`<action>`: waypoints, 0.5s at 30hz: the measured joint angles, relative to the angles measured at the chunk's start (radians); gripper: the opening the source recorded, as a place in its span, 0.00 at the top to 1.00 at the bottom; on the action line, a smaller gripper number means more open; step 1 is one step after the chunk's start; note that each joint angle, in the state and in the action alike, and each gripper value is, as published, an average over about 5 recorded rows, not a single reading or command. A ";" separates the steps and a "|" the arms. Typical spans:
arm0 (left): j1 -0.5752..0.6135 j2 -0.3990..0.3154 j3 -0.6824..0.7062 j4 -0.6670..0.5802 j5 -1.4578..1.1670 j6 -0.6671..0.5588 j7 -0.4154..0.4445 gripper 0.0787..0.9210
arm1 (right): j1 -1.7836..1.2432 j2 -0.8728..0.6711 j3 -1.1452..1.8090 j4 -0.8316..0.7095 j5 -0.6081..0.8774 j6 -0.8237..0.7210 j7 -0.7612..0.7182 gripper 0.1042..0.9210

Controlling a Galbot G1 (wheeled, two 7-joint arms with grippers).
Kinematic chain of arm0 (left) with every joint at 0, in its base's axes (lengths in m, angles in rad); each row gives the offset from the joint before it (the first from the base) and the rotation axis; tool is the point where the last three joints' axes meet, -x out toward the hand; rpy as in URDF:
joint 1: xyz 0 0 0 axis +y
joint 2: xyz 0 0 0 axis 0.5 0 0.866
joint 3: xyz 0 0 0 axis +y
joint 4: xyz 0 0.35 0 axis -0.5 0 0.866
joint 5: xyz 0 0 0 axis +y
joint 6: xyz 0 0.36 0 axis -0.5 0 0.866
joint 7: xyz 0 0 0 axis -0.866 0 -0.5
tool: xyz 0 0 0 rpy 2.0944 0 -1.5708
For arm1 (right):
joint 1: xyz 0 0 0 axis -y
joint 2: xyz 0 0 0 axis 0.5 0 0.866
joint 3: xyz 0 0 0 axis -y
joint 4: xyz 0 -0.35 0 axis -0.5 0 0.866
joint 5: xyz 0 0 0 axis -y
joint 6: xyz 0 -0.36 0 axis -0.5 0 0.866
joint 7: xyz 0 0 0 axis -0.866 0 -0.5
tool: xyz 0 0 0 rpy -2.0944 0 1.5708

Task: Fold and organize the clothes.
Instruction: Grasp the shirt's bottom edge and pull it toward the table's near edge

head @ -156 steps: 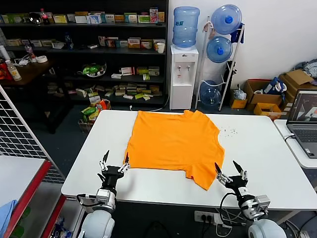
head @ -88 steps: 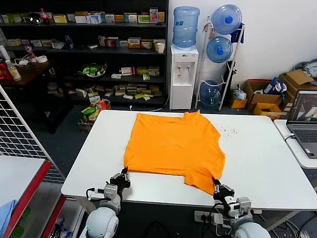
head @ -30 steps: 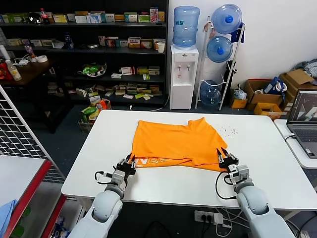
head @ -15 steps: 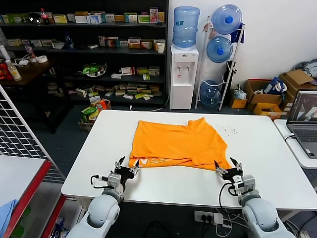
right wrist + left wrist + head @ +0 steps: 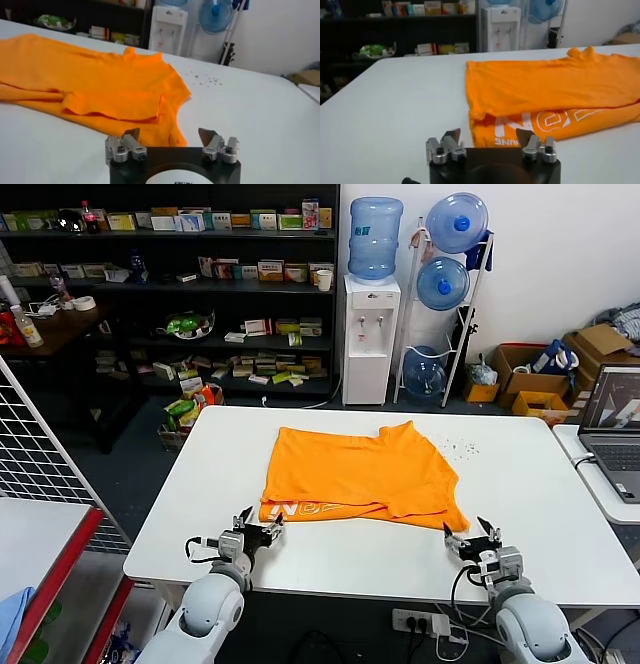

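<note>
One fold made, both grippers off the shirt.

Shirt [image 5: 360, 476] lies across the middle of the desk [image 5: 540, 484], its near hem doubled back toward the far edge, so white lettering [image 5: 545, 122] faces up along the near strip; one sleeve sticks out at the near right corner of the pile. Left gripper [image 5: 256, 525] sits low by the desk's near edge, just short of the shirt's near-left corner, fingers spread, holding nothing. Right gripper [image 5: 473, 536] likewise released, near the same edge, just beyond the sleeve tip. Likely both are about to close on the shirt's near corners for a second fold. Half a second back the grippers were a touch closer to the cloth; five seconds back the shirt lay flat, unfolded, reaching nearer the front edge.
</note>
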 measured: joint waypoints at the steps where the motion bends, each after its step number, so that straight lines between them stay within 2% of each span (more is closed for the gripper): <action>1: 0.000 0.000 0.000 0.002 -0.002 0.002 0.001 0.26 | 0.000 0.001 -0.001 -0.003 0.002 -0.002 0.000 0.32; 15: 0.020 0.013 -0.007 0.000 -0.014 0.005 0.013 0.73 | -0.017 -0.009 -0.002 0.012 0.008 -0.011 0.000 0.81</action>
